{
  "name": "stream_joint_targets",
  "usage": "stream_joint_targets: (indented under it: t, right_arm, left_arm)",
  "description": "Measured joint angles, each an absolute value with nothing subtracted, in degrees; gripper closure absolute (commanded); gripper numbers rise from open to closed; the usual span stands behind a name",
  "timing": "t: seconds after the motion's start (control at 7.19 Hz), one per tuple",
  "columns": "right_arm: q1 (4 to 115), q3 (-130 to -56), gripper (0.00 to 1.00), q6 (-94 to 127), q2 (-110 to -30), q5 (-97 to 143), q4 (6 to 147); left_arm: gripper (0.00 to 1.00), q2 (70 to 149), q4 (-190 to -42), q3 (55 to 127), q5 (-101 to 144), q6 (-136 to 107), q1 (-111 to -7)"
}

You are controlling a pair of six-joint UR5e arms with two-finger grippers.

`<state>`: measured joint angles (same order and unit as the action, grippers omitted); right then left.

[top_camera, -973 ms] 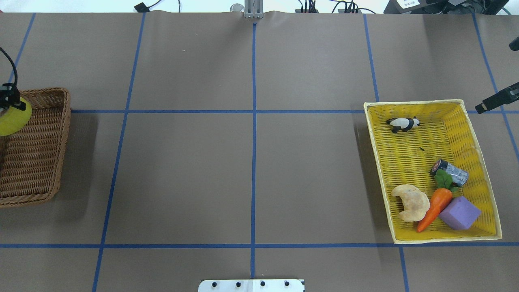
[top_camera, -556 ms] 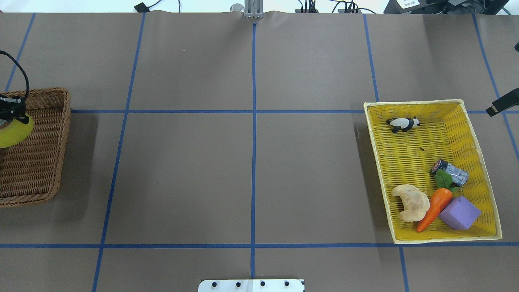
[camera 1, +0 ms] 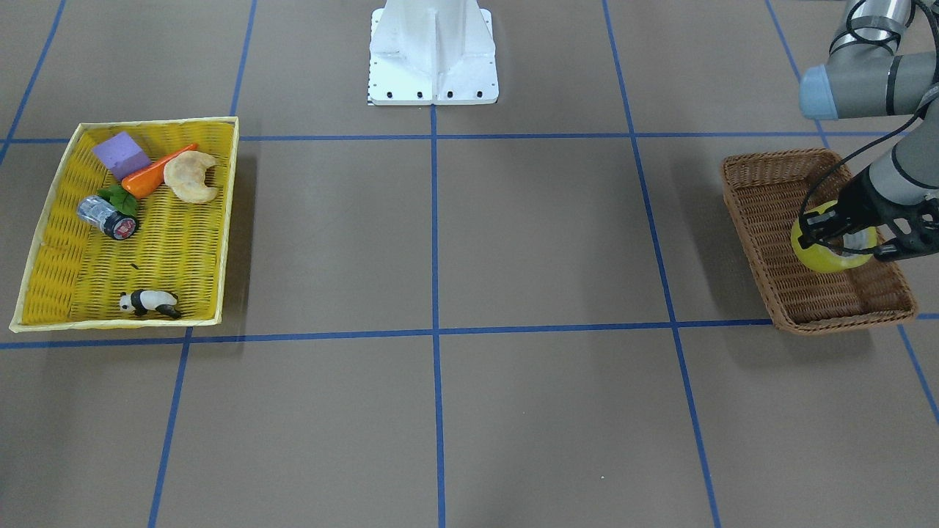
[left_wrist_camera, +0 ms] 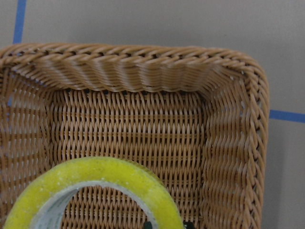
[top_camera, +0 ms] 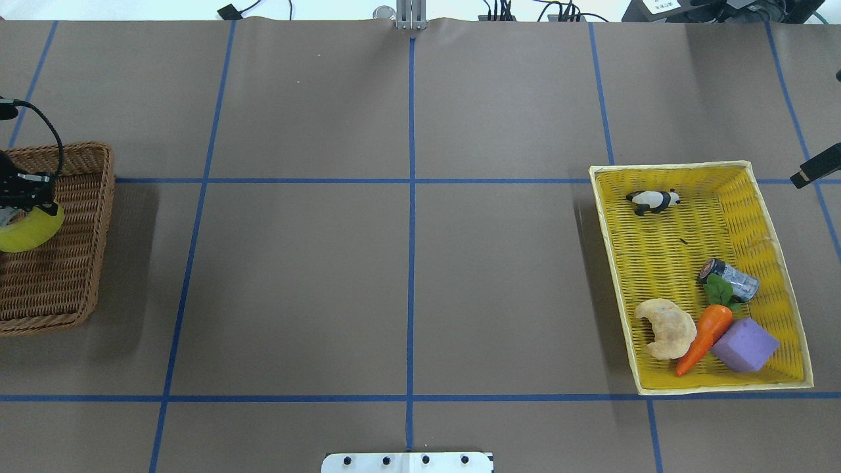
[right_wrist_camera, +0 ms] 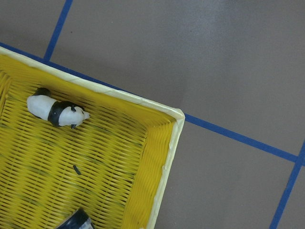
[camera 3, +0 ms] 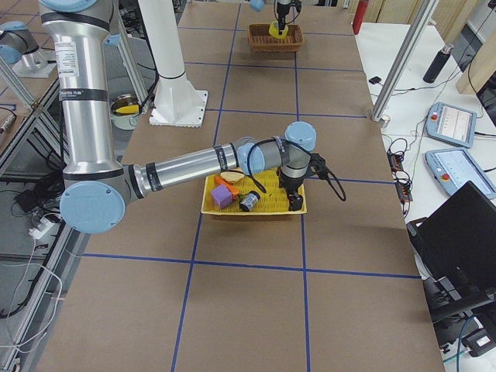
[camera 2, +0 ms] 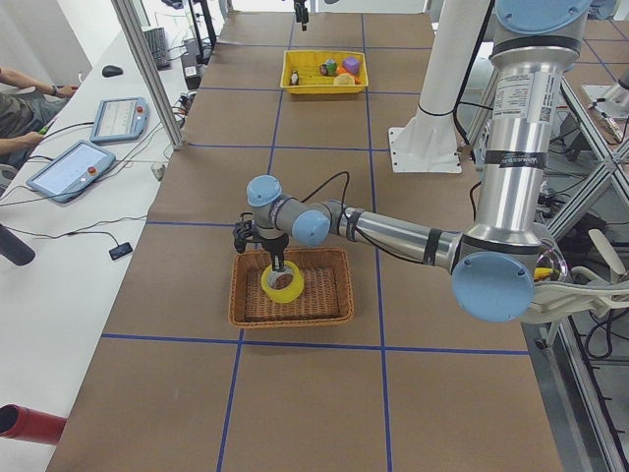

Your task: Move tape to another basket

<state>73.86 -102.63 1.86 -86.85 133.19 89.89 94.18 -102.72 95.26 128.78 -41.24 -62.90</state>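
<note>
The yellow tape (camera 1: 827, 258) hangs in my left gripper (camera 1: 843, 238), low over the floor of the brown wicker basket (camera 1: 763, 220). One finger reaches down inside the ring. The overhead view shows the tape (top_camera: 26, 233) under the gripper (top_camera: 29, 200), inside the basket (top_camera: 79, 263) at the table's left edge. In the left wrist view the tape (left_wrist_camera: 102, 174) fills the bottom, over the basket's woven floor (left_wrist_camera: 143, 71). My right gripper (top_camera: 815, 167) is beside the far right corner of the yellow basket; I cannot tell whether it is open or shut.
The yellow woven basket (top_camera: 608, 263) at the right holds a toy panda (top_camera: 652, 200), a silver-and-black cylinder (top_camera: 730, 279), a carrot (top_camera: 706, 335), a croissant (top_camera: 667, 328) and a purple block (top_camera: 746, 345). Blue tape lines cross the brown table.
My left gripper has moved with the tape toward the robot and further over the brown basket's floor. My right gripper has drawn back toward the right edge of the view.
</note>
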Motion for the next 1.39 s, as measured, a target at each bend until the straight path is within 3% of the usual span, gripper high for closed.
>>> stream_joint_targets:
  t: [0.7, 1.11, 1.39]
  right_arm:
    - [73.8, -102.9, 0.0, 2.1, -86.8, 133.2, 90.0]
    - [73.8, -103.0, 0.0, 2.3, -86.7, 133.3, 90.0]
    - [73.9, -103.6, 0.0, 2.4, -86.6, 133.8, 90.8]
  left_arm:
    - [0.99, 94.4, -108.2, 91.6, 128.7, -43.0, -61.5]
    - [0.45, 94.5, -108.3, 91.5, 128.7, -43.0, -61.1]
    - [0.34, 94.5, -108.3, 91.5, 128.7, -42.9, -61.0]
